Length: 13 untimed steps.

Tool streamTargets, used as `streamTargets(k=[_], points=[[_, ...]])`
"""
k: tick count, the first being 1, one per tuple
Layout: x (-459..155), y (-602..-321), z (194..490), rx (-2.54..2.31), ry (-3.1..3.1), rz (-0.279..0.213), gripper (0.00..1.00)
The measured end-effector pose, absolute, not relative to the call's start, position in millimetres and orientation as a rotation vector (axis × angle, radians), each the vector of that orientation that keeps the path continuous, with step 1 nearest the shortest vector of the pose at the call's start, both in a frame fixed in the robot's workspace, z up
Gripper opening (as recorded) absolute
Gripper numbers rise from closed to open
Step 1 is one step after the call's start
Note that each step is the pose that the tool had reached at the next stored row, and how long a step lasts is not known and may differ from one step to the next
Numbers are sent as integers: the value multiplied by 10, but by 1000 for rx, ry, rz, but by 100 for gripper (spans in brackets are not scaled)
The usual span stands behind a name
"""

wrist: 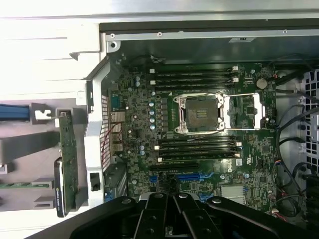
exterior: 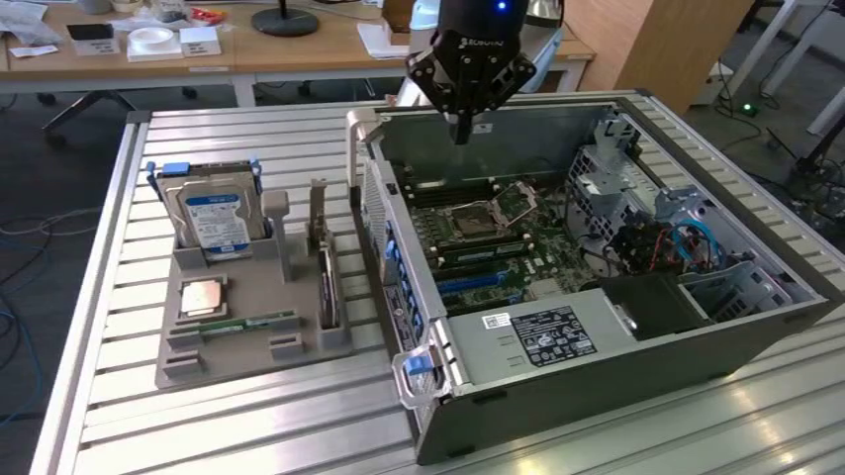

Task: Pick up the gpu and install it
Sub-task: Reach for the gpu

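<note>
Slatted silvery metal counter [exterior: 264,426] carries an open grey computer case [exterior: 595,391]; the gpu [exterior: 324,272], a thin dark card standing on edge in a grey plastic parts tray [exterior: 237,351], sits just beside that case. Likely trouble: fingers pinched together (and empty) would topple the card rather than straddle it. The black hand [exterior: 461,131] hangs pointing down above the case's far wall.

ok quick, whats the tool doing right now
tool: closed, holding nothing, above the open case; gpu stands in the gray holder
</note>
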State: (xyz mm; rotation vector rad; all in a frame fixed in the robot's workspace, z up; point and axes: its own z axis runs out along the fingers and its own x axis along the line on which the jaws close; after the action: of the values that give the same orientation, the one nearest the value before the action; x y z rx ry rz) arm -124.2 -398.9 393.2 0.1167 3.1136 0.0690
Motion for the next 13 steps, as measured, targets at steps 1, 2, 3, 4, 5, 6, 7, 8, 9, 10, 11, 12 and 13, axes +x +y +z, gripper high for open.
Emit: streamTargets(k=[1,2,3,4,5,6,7,8,9,10,11,12,13], points=[[-1259,-3989,3933,117,3114,69,11],[-1283,-3989,3932,117,3114,69,11],[-1308,-3988,3932,117,3114,69,11],[-1330,-3988,3932,117,3114,69,11],[-1352,-3988,3932,117,3114,69,11],[-1376,-3989,3932,116,3114,69,11],[-1399,-3989,3931,116,3114,69,11],[-1421,-3988,3931,117,3114,69,11],[-1442,-3988,3931,117,3114,69,11],[-1462,-3988,3931,117,3114,69,11],[-1484,-3988,3931,117,3114,69,11],[-1503,-3989,3931,117,3114,69,11],[-1521,-3988,3930,117,3114,69,11]])
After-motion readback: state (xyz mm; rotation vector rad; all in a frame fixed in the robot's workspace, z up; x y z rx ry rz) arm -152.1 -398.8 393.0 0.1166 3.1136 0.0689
